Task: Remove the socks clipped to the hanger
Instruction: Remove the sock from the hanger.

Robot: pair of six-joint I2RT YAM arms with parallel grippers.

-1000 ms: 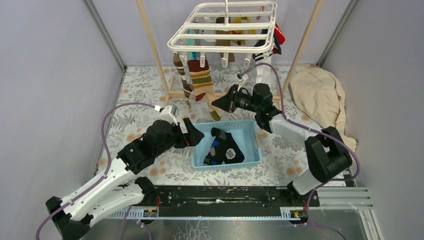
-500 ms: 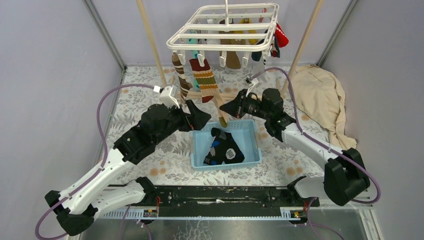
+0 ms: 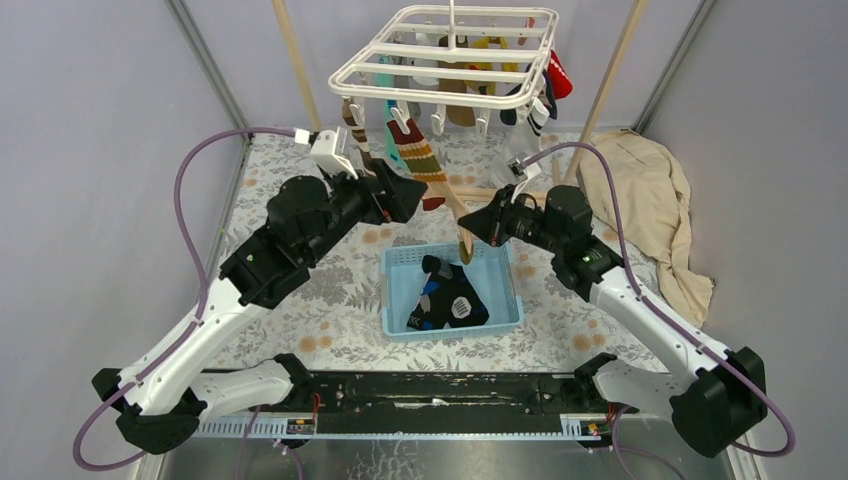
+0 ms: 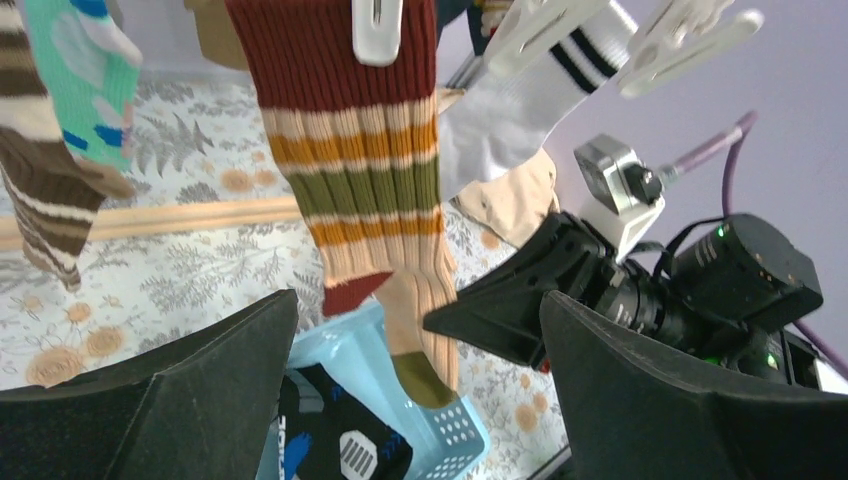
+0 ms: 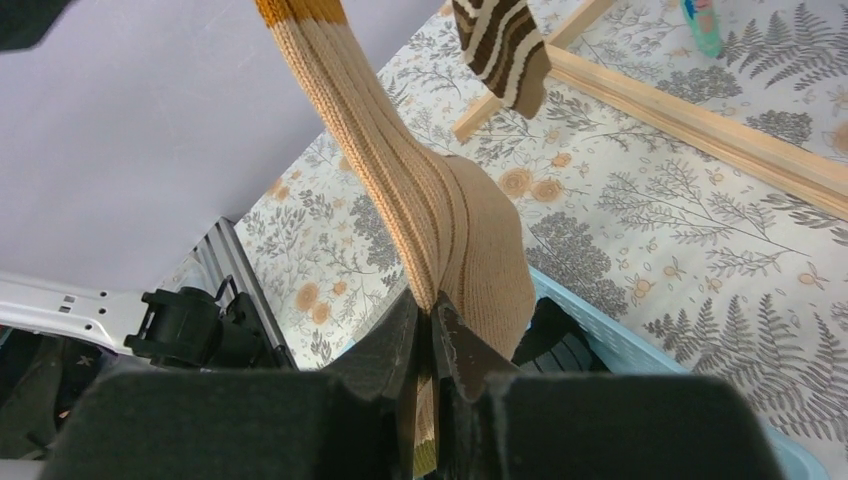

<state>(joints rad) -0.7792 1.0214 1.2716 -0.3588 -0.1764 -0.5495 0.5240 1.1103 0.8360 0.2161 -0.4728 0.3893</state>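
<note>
The white hanger (image 3: 445, 60) hangs at the back with several socks clipped under it. A red, orange, green and tan striped sock (image 3: 425, 165) is held at its cuff by a white clip (image 4: 377, 30) and stretches down toward the front. My right gripper (image 3: 470, 228) is shut on this sock's tan foot (image 5: 440, 210), the jaws (image 5: 430, 310) pinching the fabric. My left gripper (image 3: 410, 195) is open beside the sock's leg; in the left wrist view its wide jaws (image 4: 418, 320) frame the hanging striped sock (image 4: 365, 190) without touching it.
A light blue basket (image 3: 510, 290) under the grippers holds a black patterned sock (image 3: 455, 300). A teal sock (image 4: 85, 80), a brown-striped sock (image 4: 45, 200) and a white black-banded sock (image 4: 520, 100) hang nearby. A beige cloth (image 3: 640, 200) lies right. A wooden rail (image 5: 700, 120) crosses behind.
My left gripper rose from the basket's edge up to the striped sock's leg. My right gripper moved forward and right with the sock's foot, pulling the sock slanted.
</note>
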